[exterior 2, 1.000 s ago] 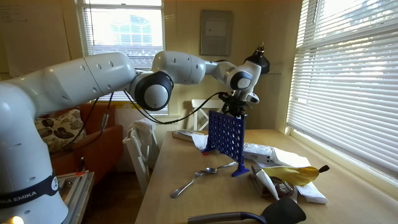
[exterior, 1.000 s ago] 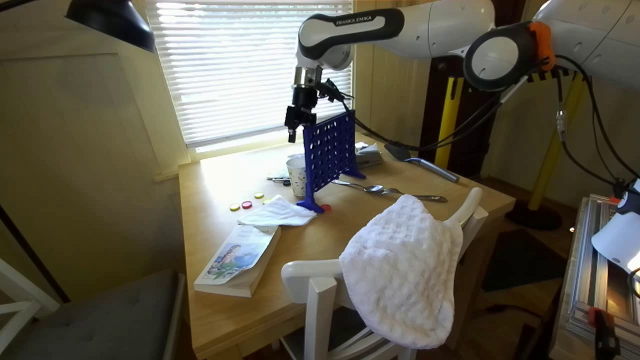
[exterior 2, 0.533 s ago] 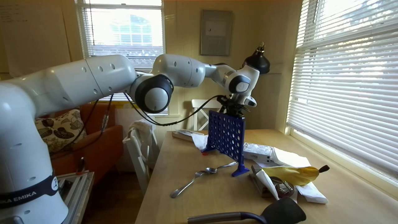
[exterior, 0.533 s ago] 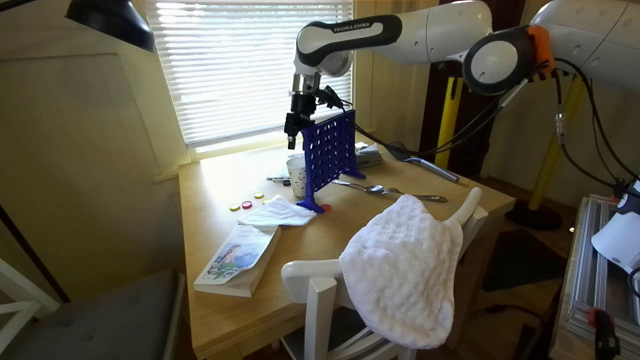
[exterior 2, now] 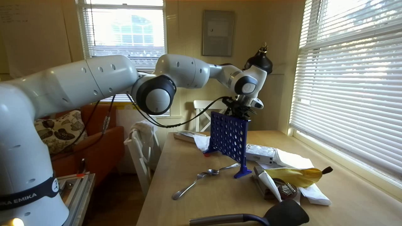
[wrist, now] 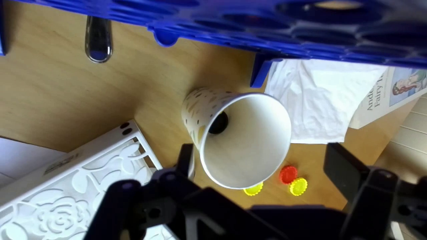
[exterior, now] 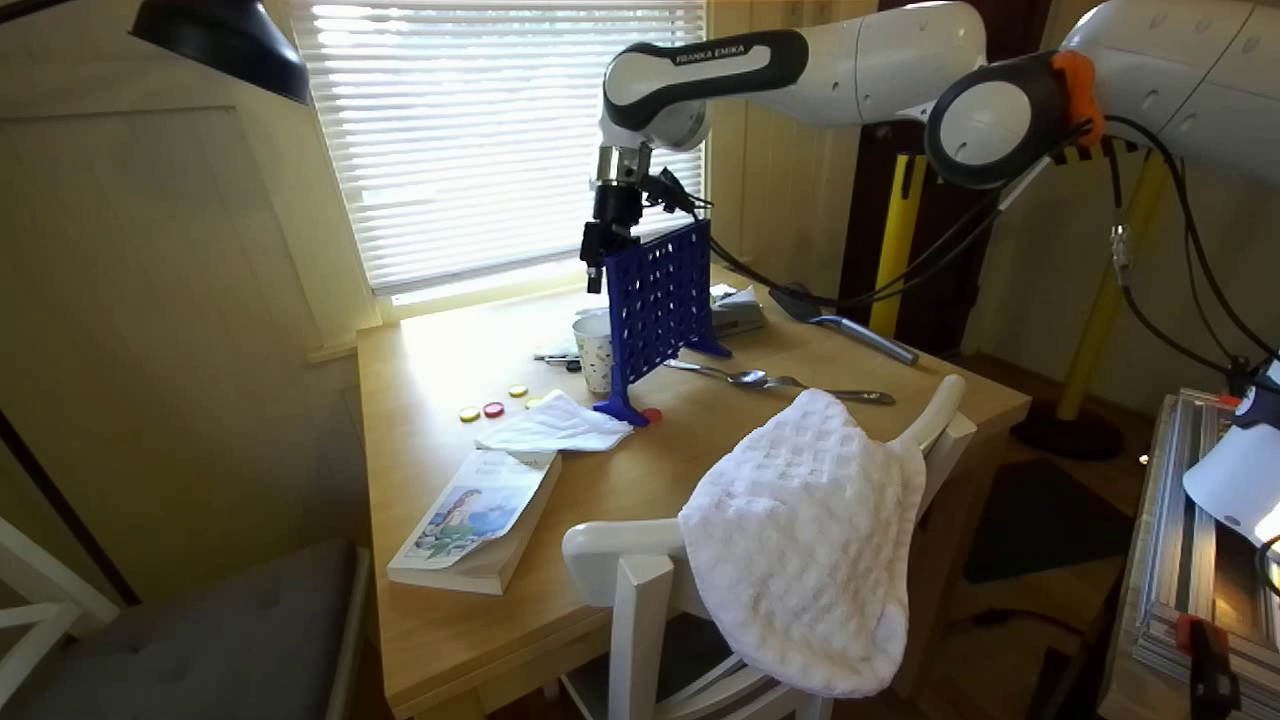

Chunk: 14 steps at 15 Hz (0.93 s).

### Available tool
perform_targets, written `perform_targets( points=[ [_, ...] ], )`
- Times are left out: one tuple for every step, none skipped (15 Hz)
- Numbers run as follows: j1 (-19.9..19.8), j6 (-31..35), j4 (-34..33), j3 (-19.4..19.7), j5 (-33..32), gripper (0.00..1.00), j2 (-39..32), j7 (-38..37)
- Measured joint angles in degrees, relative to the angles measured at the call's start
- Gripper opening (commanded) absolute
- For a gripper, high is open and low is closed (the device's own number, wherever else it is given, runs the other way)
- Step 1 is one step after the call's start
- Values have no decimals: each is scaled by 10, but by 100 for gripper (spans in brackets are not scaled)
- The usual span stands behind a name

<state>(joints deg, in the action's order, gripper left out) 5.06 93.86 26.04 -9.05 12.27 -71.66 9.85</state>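
My gripper (wrist: 262, 158) stands open above the table with nothing between its fingers. A speckled paper cup (wrist: 247, 143) is below it in the wrist view, its mouth between the spread fingertips but lower down. Something dark and round (wrist: 218, 124) shows inside the cup. A blue upright game rack (exterior: 617, 330) with rows of holes stands beside the cup, and the gripper (exterior: 594, 283) hangs close to its top end. In an exterior view the rack (exterior 2: 244, 141) partly hides the gripper. Near the cup lie a red chip (wrist: 288, 174) and two yellow chips (wrist: 298, 186).
A white cloth (exterior: 555, 425) and a book (exterior: 475, 515) lie by the rack. A white patterned box (wrist: 63, 213) is near the cup. Spoons (exterior 2: 213, 171), a spatula (exterior 2: 285, 213) and a yellow item (exterior 2: 295, 176) are on the table. A towel-draped chair (exterior: 810, 540) adjoins it.
The gripper came down a little at first. Since then it has shifted slightly toward the rack, rising a touch. The cup, rack and chips have stayed in place.
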Motion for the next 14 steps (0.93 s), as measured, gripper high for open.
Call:
perform_targets(
  points=[
    [-3,-2,0,0,0,100,0,0],
    [-6,-3,0,0,0,100,0,0],
    [-8,-6,0,0,0,100,0,0],
    [-10,-8,0,0,0,100,0,0],
    [-12,-11,0,0,0,100,0,0],
    [-14,-14,0,0,0,100,0,0],
    [-16,-16,0,0,0,100,0,0],
    [-18,-18,0,0,0,100,-1,0],
    [-19,-20,0,0,0,100,-1,0],
    [-20,-21,1,0,0,100,-2,0],
    [-21,-21,1,-1,0,100,-3,0],
    [-21,-22,1,-2,0,100,-4,0],
    [-21,-24,1,-3,0,100,-6,0],
    [-21,-26,1,-5,0,100,-8,0]
  ],
)
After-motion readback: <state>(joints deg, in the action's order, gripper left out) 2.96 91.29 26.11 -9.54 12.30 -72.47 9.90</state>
